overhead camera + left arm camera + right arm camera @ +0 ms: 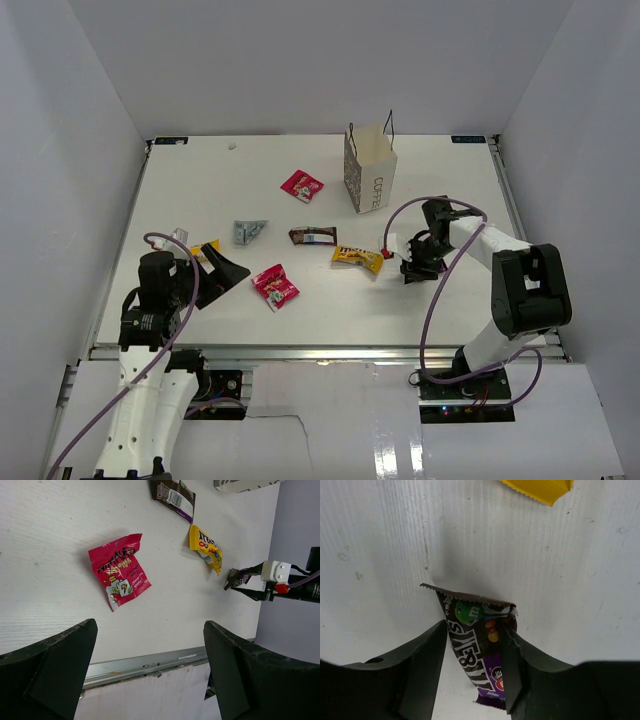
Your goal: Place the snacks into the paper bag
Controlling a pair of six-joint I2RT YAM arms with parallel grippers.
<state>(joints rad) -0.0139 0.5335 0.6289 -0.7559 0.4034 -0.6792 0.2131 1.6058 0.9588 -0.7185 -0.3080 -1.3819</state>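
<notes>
The right gripper (474, 627), jaws half-closed, flanks the dark purple packet (470, 652); held or not, I cannot tell. Squeezed edgewise, it could buckle free. The left gripper (150, 625) gapes empty.

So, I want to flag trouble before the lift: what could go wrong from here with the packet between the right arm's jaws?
The right jaws pinch the dark purple packet by its side edges as it lies flat. It looks buckled, so it might slip free on lifting. The yellow packet lies close by and could get nudged. The paper bag stands upright with a narrow mouth, so a slanted drop might catch its rim or tip it.
</notes>
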